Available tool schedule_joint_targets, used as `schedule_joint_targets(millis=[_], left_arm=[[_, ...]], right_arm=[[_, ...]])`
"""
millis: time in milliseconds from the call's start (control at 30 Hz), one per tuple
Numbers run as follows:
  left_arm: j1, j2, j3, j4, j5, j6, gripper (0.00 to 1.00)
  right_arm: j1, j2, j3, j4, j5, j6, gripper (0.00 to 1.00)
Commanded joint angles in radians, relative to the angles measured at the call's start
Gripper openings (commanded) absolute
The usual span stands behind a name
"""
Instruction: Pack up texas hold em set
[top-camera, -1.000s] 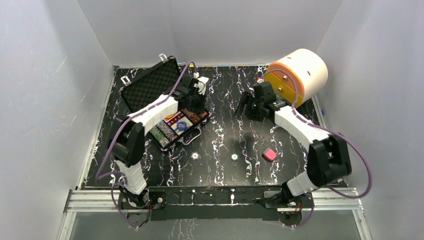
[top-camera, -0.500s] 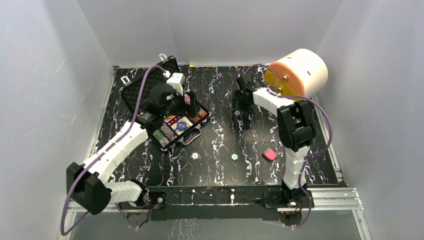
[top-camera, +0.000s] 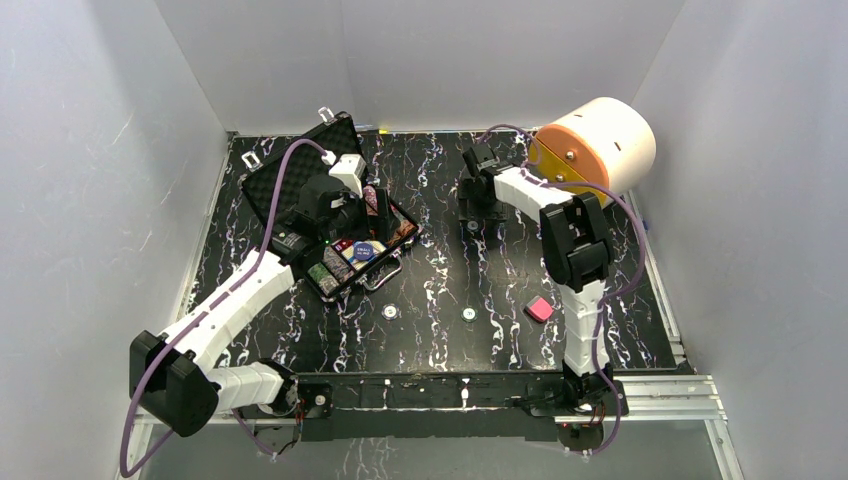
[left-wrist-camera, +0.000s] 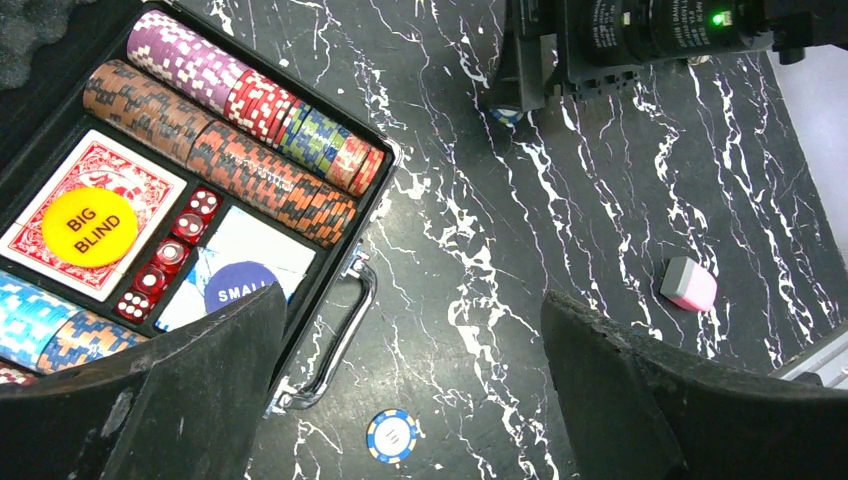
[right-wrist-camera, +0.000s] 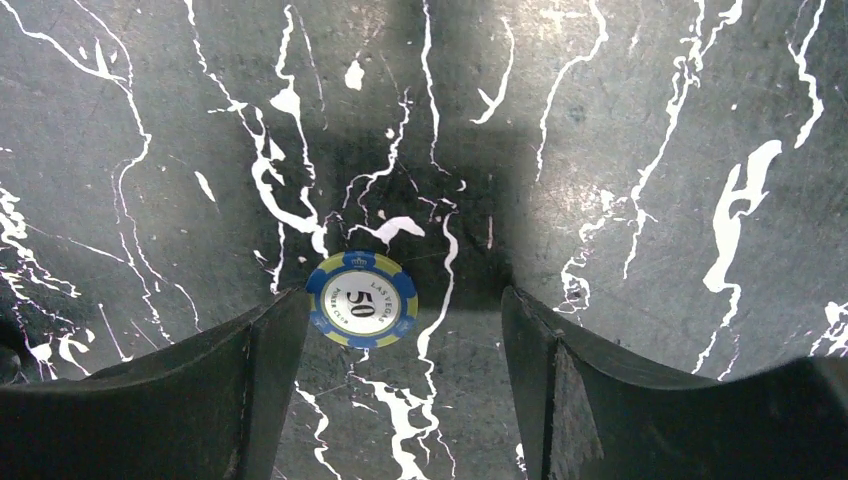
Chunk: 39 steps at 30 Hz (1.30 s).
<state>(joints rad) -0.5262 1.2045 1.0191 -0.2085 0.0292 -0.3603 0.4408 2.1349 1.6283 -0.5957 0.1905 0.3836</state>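
The black case (top-camera: 300, 178) lies open at the far left of the marbled black tabletop (top-camera: 440, 280), its foam-lined lid leaning back; the tray holds rows of multicolour poker chips (left-wrist-camera: 250, 150), a red-backed card deck (left-wrist-camera: 110, 165) with a yellow "BIG BLIND" button (left-wrist-camera: 88, 227) lying on it, a row of red dice (left-wrist-camera: 170, 255), and a purple button (left-wrist-camera: 243, 288) partly hidden by a finger; the silver handle (left-wrist-camera: 335, 340) sticks out from the tray's near edge; the left tool (left-wrist-camera: 415, 320) hangs above that edge, fingers spread wide and pinching nothing; a loose blue-and-white chip (left-wrist-camera: 391, 435) lies flat on the tabletop just beyond the handle; the right tool (right-wrist-camera: 402, 300) is down at the tabletop, well to the right of the case, fingers spread either side of a blue-and-yellow chip marked "50" (right-wrist-camera: 362, 300), which lies flat and closer to one finger than the other; whether that finger touches it I cannot tell; a small pink block (left-wrist-camera: 689, 283) sits apart near the right front; a large cream-and-orange cylinder (top-camera: 600, 145) lies on its side at the far right corner
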Motion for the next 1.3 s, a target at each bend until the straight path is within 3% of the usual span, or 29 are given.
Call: schedule_joint_targets(millis=[0, 300, 533, 867, 1267], left_arm=[[0.002, -0.014, -0.002, 0.018, 0.023, -0.014, 0.98], [0.002, -0.006, -0.002, 0.009, 0.019, -0.014, 0.98], [0.002, -0.002, 0.007, -0.002, 0.008, -0.011, 0.98], [0.002, 0.002, 0.005, -0.001, 0.018, -0.016, 0.98], [0.002, 0.007, -0.002, -0.002, 0.028, -0.031, 0.98]], right_arm=[[0.023, 0.038, 0.067, -0.054, 0.04, -0.038, 0.77], [0.029, 0.039, 0.076, -0.067, 0.032, -0.034, 0.65], [0.055, -0.021, 0.116, -0.093, 0.111, -0.015, 0.63], [0.057, 0.014, 0.119, -0.074, 0.045, -0.014, 0.7], [0.052, 0.076, 0.102, -0.077, 0.055, -0.022, 0.59]])
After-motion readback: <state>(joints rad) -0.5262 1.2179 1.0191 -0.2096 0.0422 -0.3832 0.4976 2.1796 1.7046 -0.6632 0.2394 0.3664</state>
